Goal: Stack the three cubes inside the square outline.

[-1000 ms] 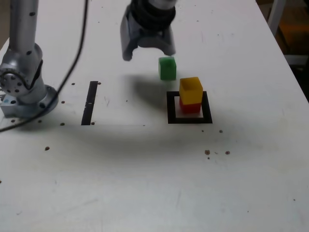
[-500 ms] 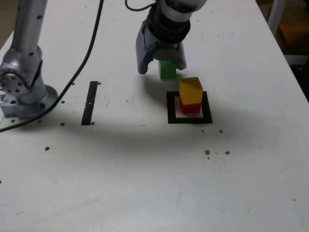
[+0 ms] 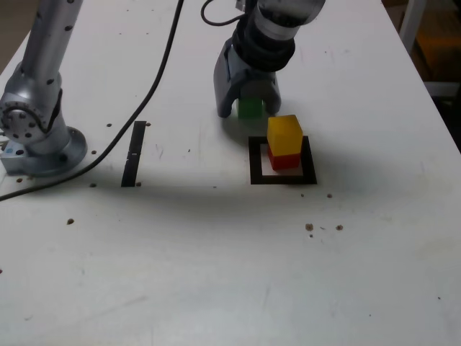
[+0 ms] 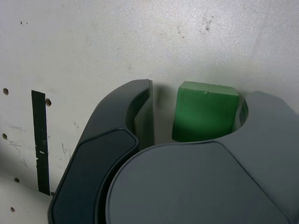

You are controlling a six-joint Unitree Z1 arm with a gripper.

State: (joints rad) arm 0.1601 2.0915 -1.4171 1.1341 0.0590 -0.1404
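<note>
From where I stand, the green cube (image 3: 250,109) sits on the white table (image 3: 180,252), between the two fingers (image 4: 114,109) of the pincer (image 3: 249,112). The pincer is open around it: one finger has a plain gap beside the cube, while the other is right up close, and whether that one touches I can't tell. The cube's upper part is hidden behind the pincer in the exterior view.

Just beside it, toward the exterior view's right and nearer the camera, the yellow cube (image 3: 284,135) rests on top of the red cube (image 3: 284,160), a little turned against it. The red one stands inside the black square (image 3: 256,179), whose white middle shows around its foot. The green cube is outside that square.

Farther to the exterior view's left lies a straight black strip (image 3: 132,155), and past it the arm's round base (image 3: 47,155). The arm (image 3: 54,40) goes up out of sight from there, and a dark cable (image 3: 153,83) loops down across the table, passing by the strip. Small dark holes and specks dot the tabletop.
</note>
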